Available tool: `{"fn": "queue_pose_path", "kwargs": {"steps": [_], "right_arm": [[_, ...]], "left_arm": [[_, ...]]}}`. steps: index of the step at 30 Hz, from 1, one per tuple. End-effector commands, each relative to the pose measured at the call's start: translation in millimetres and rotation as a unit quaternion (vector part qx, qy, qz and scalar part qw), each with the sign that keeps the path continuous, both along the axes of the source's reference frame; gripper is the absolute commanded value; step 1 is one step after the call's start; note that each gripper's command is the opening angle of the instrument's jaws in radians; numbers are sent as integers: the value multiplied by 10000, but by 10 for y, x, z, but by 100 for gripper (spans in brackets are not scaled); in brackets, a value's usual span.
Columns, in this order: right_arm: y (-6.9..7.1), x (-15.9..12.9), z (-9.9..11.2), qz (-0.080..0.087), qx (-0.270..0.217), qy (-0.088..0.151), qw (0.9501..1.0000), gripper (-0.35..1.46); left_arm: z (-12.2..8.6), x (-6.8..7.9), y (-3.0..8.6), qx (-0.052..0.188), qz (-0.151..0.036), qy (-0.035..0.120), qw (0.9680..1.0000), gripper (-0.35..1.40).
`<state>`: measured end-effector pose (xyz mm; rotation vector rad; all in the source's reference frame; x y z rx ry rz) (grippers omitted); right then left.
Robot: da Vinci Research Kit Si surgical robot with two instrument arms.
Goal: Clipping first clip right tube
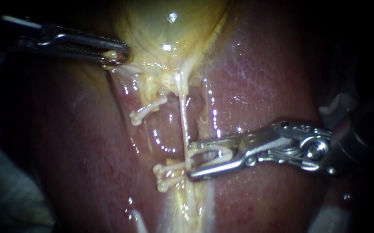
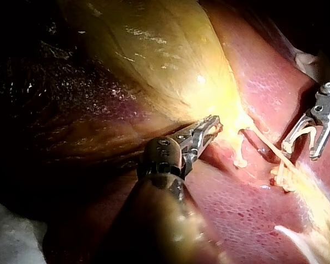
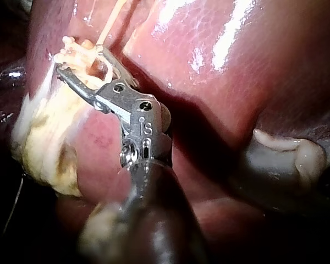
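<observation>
Far left of the tube (image 1: pixel 183 125), the left instrument (image 1: pixel 117 56) comes in along the upper edge. Its hand is clamped together on a pale yellow fold at the lower rim of the gallbladder (image 1: pixel 169 34), up where the tube starts. The left wrist view shows the same: the left instrument (image 2: pixel 213 127) pinches yellow tissue at the gallbladder (image 2: pixel 154 49) edge, well apart from the tube (image 2: pixel 269 146).

Just left of the tube, about halfway down it, 1 white upper clip (image 1: pixel 147 110) lies slanted on the wet liver (image 1: pixel 260 77). Lower down, 2 lower clips (image 1: pixel 163 172) sit side by side, touching the tube's left side.

The tube itself is a thin pale strand running straight down from the gallbladder over the liver.

From the right of the tube comes the right instrument (image 1: pixel 190 162). Its hand stands wide apart yet holds an open clip (image 1: pixel 215 151) between its 2 halves, and its tips sit right at the tube, level with the 2 lower clips. Whether the open clip's arms already reach past the tube I cannot tell. In the right wrist view the right instrument (image 3: pixel 80 58) straddles the spot where the tube (image 3: pixel 110 22) meets the lower clips (image 3: pixel 71 47). The left wrist view shows the right instrument (image 2: pixel 300 151) spread, the open clip (image 2: pixel 300 133) inside.
</observation>
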<state>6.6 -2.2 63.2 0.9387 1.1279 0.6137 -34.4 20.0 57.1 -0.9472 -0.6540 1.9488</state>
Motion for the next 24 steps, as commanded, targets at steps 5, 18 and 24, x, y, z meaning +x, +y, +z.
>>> {"fn": "queue_pose_path", "kwargs": {"steps": [5, 18, 24], "right_arm": [[0, -2, 0, -3, 0, 1, 10000, 50], [5, -4, 19, 87, 0, -151, 9998, 49], [1, -4, 39, 57, -55, -263, 9996, 50]], "left_arm": [[0, 0, 0, 0, 1, -2, 10000, -35], [0, 0, 0, 0, 1, -2, 10000, -35], [0, 0, 0, 0, 1, -2, 10000, -35]]}}
